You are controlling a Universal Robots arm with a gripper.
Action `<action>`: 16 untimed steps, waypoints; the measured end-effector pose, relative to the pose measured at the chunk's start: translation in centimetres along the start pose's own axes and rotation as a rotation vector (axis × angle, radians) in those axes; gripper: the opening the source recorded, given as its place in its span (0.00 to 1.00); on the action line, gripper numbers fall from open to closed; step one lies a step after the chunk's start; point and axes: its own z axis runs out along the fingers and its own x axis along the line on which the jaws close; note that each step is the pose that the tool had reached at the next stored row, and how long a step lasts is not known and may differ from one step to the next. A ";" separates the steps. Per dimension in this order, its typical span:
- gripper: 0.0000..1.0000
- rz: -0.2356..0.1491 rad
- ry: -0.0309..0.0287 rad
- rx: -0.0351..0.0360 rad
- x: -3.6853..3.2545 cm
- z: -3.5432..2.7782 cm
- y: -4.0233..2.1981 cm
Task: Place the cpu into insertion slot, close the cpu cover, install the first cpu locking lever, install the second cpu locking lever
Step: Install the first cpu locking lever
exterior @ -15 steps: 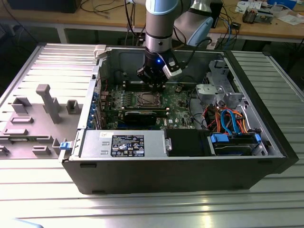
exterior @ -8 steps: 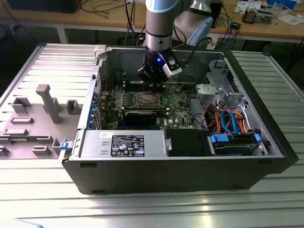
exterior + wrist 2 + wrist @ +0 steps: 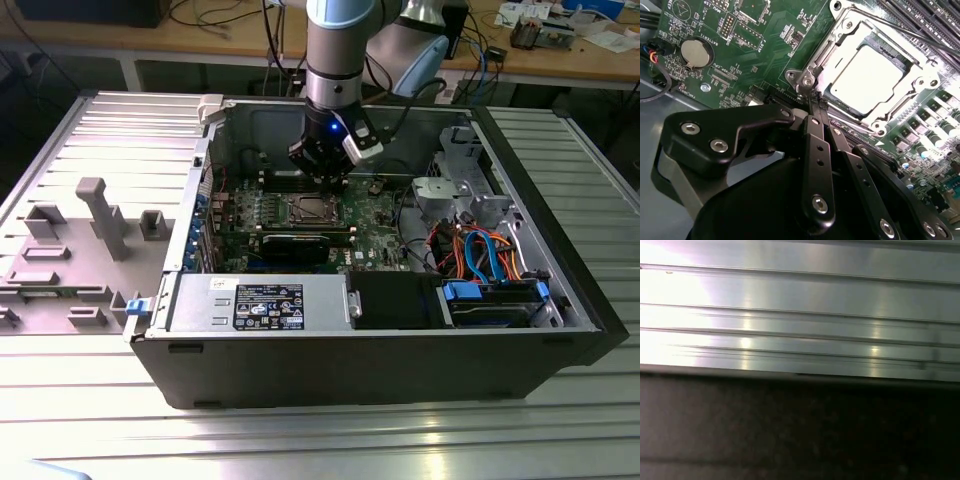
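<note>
The cpu [image 3: 865, 80], a pale silver square, lies in the insertion slot [image 3: 888, 48] on the green motherboard [image 3: 765, 30]. The cpu cover [image 3: 912, 95], a grey metal frame, lies down around it. A thin lever rod [image 3: 910, 32] runs along the slot's far side. My gripper [image 3: 812, 100] is shut with its black fingers pressed together. Their tips sit at one corner of the cover, beside a screw [image 3: 807, 80]. In the exterior view, my gripper [image 3: 322, 172] hangs inside the open computer case just above the slot [image 3: 305, 209].
A coin battery [image 3: 693, 52] and black memory slots [image 3: 940, 20] flank the socket. The case holds a power supply [image 3: 260, 300], a drive cage [image 3: 460, 195] and coloured cables [image 3: 480, 250]. A grey fixture [image 3: 100, 215] stands outside on the ribbed aluminium table [image 3: 800, 315].
</note>
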 end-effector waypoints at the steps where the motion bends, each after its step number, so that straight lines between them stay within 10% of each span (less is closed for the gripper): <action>1: 0.11 0.000 0.0002 0.0007 0.00 0.04 0.00; 16: 0.11 0.000 -0.0005 -0.0028 -0.01 -0.31 0.01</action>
